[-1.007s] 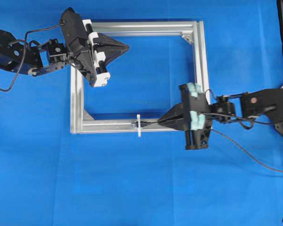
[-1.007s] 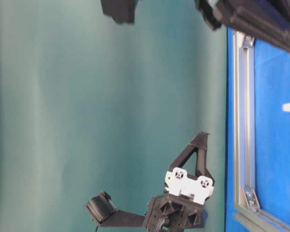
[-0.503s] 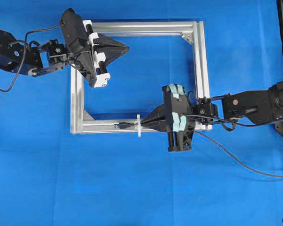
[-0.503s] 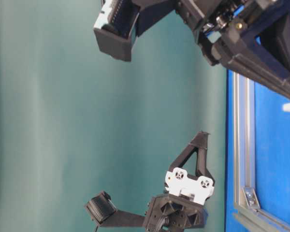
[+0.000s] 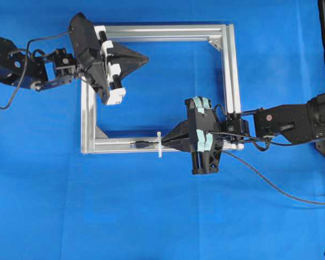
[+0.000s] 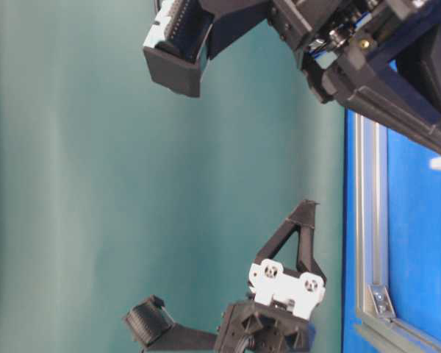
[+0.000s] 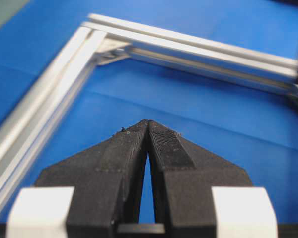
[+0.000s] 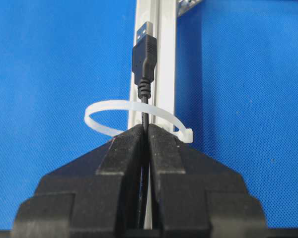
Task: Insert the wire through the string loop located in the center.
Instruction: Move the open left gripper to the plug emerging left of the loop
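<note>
My left gripper (image 5: 143, 55) hangs over the far-left corner of the aluminium frame (image 5: 231, 70), its tips pointing right into the open middle. In the left wrist view its fingers (image 7: 164, 148) meet at the tips with nothing between them, the blue cloth (image 7: 198, 104) and the frame's corner (image 7: 97, 42) lying beyond.

Along the near bar of the frame, left of centre, the USB plug (image 5: 140, 144) of the wire (image 5: 271, 181) lies on the silver rail. Just right of it stands the string loop (image 5: 159, 144), a white zip tie crossing the bar. My right gripper (image 5: 170, 143) sits just right of the tie, pinched tight on the wire. From there the cable trails off to the right over the cloth.

The right wrist view shows it plainly: the fingers (image 8: 124, 153) are clamped on the thin black cable, the white tie (image 8: 139, 116) arches around it just beyond my fingertips, and the plug (image 8: 144, 57) stands clear on the tie's far side, over the rail (image 8: 161, 64). So the plug has passed through the loop.
</note>
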You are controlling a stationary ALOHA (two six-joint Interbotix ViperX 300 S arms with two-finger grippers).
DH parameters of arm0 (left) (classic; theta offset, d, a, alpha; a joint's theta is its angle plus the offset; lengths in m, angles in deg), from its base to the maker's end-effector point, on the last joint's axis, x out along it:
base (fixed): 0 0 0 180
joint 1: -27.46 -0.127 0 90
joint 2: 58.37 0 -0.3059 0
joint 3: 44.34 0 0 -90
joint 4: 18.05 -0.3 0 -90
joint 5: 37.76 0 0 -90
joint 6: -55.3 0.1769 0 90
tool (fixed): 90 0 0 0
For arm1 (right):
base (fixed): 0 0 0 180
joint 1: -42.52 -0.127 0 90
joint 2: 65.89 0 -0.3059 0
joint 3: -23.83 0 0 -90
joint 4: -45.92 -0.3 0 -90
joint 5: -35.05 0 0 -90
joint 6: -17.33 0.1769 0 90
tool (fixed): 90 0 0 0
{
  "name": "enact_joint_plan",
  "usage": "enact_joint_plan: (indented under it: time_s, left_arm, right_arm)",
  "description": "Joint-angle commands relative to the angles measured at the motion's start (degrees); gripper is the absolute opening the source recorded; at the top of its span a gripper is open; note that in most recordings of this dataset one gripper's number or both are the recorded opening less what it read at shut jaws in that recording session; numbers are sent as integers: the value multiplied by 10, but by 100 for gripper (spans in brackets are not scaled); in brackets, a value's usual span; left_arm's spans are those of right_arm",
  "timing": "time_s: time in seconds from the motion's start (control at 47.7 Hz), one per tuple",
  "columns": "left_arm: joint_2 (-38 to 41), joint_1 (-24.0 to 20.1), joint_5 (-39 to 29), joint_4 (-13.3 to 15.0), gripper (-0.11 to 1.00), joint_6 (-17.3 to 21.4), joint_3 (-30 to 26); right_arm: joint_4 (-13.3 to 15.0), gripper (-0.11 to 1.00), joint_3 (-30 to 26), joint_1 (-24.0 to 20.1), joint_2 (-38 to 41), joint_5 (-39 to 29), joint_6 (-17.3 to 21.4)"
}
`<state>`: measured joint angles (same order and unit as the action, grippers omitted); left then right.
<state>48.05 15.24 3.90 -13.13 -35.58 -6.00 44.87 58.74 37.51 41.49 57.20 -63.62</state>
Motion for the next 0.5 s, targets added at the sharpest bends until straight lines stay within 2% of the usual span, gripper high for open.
enact_joint_plan:
  time_s: [0.0,0.189,0.482]
  left_arm:
    - [-25,25,-2,-2,0,0,5]
    - [-46,86,-7,-1,0,-12,33]
    - [-73,187,-40,-2,0,-55,66]
  right_arm:
    - [-1,-3,-8,-2,-6,5,0]
    - [-1,-3,-9,-2,-6,5,0]
    - [-1,-3,-9,-2,-6,5,0]
